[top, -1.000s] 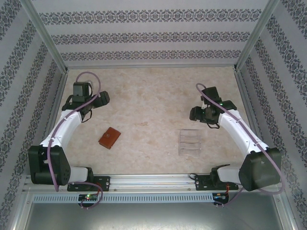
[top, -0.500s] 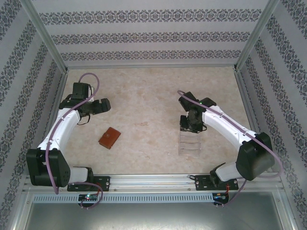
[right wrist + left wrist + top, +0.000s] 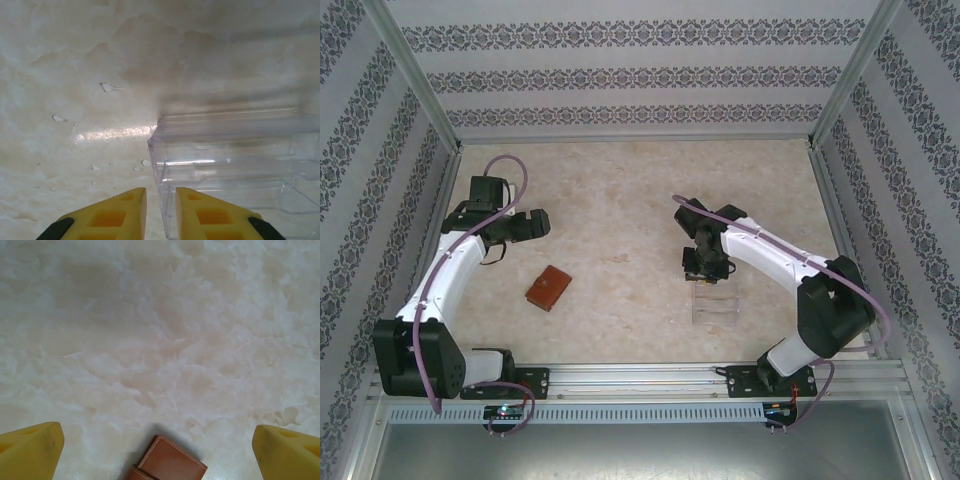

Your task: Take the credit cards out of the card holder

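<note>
Worryingly, right pincer [image 3: 160, 192], nearly together astride a wall of the clear tray [image 3: 240, 150], grip uncertain, could drag it; left pincer [image 3: 156, 432], wide apart, might overshoot the card holder [image 3: 172, 465].

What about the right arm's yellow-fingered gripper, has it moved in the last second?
Yes. In the overhead view the right gripper swung left and nearer, ending at the far left corner of the clear plastic tray.

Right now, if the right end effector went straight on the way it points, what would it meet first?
Probably the clear tray: its corner wall stands right ahead of the right end effector, in the finger gap. Depth is unclear.
</note>
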`<state>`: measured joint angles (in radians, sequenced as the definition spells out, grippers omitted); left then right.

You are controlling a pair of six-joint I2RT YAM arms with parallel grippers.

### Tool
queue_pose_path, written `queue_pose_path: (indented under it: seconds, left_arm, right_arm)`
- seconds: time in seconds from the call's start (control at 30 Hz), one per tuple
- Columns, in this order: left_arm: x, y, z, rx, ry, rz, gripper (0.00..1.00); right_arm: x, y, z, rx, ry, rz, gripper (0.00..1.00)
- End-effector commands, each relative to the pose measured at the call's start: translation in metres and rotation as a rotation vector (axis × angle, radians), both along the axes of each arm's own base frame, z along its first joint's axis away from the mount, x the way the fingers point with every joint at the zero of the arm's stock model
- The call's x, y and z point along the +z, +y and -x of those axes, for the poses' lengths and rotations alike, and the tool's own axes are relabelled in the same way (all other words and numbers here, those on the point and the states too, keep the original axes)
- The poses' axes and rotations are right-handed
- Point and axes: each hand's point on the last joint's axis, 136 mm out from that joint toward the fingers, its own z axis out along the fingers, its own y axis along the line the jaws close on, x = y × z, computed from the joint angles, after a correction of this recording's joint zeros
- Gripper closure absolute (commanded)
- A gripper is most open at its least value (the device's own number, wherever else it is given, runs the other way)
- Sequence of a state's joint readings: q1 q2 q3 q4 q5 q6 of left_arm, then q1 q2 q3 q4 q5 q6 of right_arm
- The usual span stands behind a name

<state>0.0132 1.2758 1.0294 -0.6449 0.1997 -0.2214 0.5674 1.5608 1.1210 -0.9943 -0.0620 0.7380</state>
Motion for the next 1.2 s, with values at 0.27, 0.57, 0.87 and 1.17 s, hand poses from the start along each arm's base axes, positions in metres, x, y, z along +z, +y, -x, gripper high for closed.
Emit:
queue_pose_path:
  seconds: [0.27, 0.57, 0.87, 1.17]
  left_arm:
    - [0.005, 0.008, 0.006, -0.006, -0.028, -0.062, 0.02]
    - [0.003, 0.01, 0.005, -0.002, -0.023, -0.057, 0.0]
    - [0.002, 0.013, 0.004, 0.005, -0.016, -0.051, 0.0]
    - [0.001, 0.013, 0.005, 0.006, -0.016, -0.048, 0.0]
  right_arm:
    - [-0.007, 0.008, -0.007, 0.028, 0.014, 0.01, 0.8]
    - [-0.018, 0.008, -0.004, 0.038, 0.04, 0.015, 0.83]
    - [-0.019, 0.005, -0.003, 0.051, 0.045, 0.04, 0.9]
    - [-0.007, 0.01, -0.009, 0.065, 0.031, 0.055, 0.93]
